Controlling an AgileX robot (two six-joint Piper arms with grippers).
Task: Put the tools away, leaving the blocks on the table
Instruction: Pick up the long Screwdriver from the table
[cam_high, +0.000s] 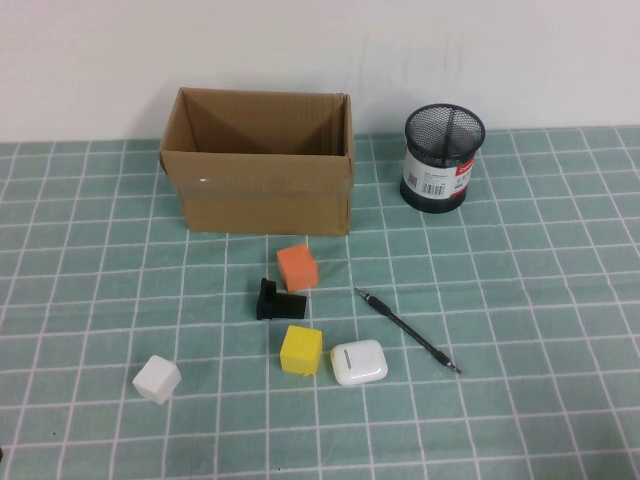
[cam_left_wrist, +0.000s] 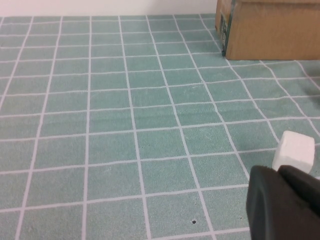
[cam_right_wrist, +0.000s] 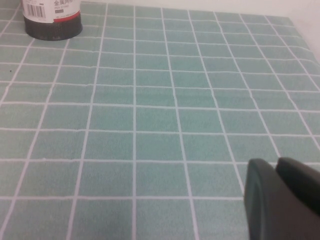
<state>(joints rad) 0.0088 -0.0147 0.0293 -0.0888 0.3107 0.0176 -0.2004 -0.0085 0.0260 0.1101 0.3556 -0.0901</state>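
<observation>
Open cardboard box (cam_high: 262, 165) at the far side of the table (cam_high: 540, 290), its visible interior bare. Black mesh pen cup (cam_high: 443, 157) to its right; contents cannot be told. Black pen-like rod (cam_high: 406, 329) lies on the cloth near the earbud case (cam_high: 359, 362). Orange (cam_high: 297, 267), yellow (cam_high: 301, 350) and white (cam_high: 157, 379) blocks rest nearby. Left gripper (cam_left_wrist: 282, 202) hangs beside the white block; right gripper (cam_right_wrist: 282, 197) hangs over bare cloth. Both claws are shut.

Both grippers (cam_left_wrist: 282, 205) (cam_right_wrist: 282, 200) raised above the table.
</observation>
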